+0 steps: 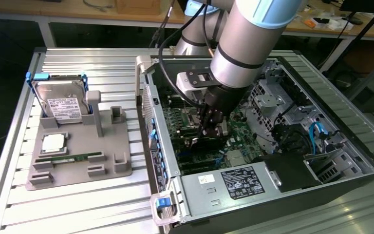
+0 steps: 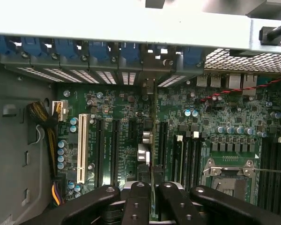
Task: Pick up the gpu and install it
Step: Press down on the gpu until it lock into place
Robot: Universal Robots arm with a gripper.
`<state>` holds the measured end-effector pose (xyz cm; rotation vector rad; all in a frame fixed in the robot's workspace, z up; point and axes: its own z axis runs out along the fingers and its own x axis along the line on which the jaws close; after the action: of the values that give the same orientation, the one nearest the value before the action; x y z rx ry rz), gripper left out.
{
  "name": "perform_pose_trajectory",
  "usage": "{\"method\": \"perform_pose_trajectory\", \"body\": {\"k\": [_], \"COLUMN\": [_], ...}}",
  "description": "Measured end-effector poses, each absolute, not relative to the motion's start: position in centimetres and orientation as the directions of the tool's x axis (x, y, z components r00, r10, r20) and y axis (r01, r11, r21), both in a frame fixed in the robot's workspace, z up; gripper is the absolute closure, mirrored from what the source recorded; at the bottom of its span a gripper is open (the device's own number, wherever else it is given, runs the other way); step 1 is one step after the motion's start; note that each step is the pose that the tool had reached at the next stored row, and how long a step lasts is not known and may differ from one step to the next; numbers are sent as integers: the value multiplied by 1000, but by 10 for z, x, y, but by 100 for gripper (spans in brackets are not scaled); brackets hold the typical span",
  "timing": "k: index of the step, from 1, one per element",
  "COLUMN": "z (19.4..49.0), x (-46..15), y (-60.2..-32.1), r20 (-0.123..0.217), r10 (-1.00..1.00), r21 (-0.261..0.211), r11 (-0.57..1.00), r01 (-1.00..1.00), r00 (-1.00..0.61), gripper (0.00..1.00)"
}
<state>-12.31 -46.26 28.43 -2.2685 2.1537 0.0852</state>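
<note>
Reaching steeply down into the open computer case [image 1: 343,146] from the far side, wrist near vertical above the motherboard [image 2: 122,117]. Pincer [image 2: 152,197] clamped narrow on the gpu [image 2: 151,140], held edge-on, upright over the expansion slots, amid the board.

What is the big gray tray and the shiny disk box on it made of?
The tray looks like matte gray plastic: dull and molded, with no shine. The hard drive seems to be bare silvery metal with a white paper label; its edges catch the light.
</note>
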Motion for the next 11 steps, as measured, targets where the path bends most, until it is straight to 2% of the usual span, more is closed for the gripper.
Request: {"method": "perform_pose_trajectory", "body": {"k": [11], "z": [281], "x": [-123], "y": [-463], "r20": [-48], "r10": [-998], "r21": [28], "r11": [-53], "r01": [-998], "r00": [51], "gripper": [84]}}
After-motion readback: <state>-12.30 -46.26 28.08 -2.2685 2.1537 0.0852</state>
